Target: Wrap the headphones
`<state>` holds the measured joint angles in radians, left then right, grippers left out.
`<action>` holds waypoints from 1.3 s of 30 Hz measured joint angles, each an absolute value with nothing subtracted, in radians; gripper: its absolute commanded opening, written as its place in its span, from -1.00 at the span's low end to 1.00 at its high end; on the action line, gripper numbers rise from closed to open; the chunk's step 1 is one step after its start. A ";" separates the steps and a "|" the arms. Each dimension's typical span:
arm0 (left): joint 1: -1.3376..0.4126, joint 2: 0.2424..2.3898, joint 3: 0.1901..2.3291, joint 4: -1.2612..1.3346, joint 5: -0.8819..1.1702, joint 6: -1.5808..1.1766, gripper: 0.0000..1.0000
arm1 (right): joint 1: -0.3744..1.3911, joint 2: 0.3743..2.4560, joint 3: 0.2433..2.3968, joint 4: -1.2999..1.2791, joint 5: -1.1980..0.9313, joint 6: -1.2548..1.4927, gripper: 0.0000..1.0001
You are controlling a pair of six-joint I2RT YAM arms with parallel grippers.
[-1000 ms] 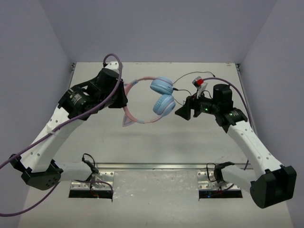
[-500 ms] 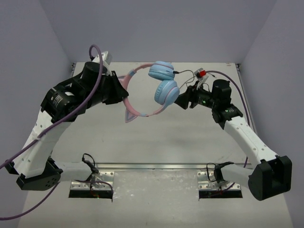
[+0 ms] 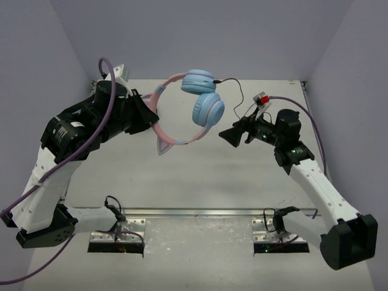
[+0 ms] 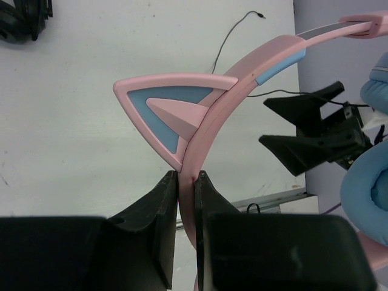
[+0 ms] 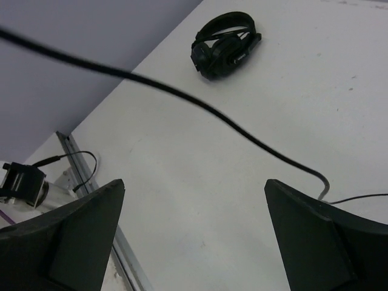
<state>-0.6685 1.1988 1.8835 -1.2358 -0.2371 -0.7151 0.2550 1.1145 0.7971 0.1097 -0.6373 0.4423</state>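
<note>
The headphones [image 3: 200,97] hang in the air above the table's far middle. They have a pink headband [image 4: 242,79] with a cat ear [image 4: 167,103] and two light-blue earcups [image 3: 208,111]. My left gripper [image 3: 151,119] is shut on the headband just below the cat ear, with both fingers pressed against the pink band [image 4: 187,177]. The thin black cable [image 3: 237,91] runs from the upper earcup to the right and down. It crosses the right wrist view as a dark line [image 5: 200,106]. My right gripper [image 3: 226,136] stands wide open and empty [image 5: 194,182], just right of and below the lower earcup.
An all-black pair of headphones [image 5: 225,43] lies on the white table near the far wall, also seen in the left wrist view's top-left corner [image 4: 21,18]. A metal rail [image 3: 194,212] runs along the near edge. Grey walls close in both sides.
My left arm has lifted the headphones higher and farther back. My right gripper's jaws have spread wide, and it now sits lower relative to the earcups.
</note>
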 measured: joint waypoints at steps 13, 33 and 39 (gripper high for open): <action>-0.669 1.195 1.885 -1.277 -0.258 -0.711 -0.99 | 0.255 0.971 0.765 -0.001 -0.466 0.247 0.98; -0.669 1.163 1.902 -1.266 -0.203 -0.701 -0.99 | 0.239 1.237 0.831 0.199 -0.604 0.310 -0.74; -0.669 1.114 1.802 -1.206 -0.326 -0.632 -0.99 | 0.233 1.076 0.831 0.123 -0.545 0.301 -0.97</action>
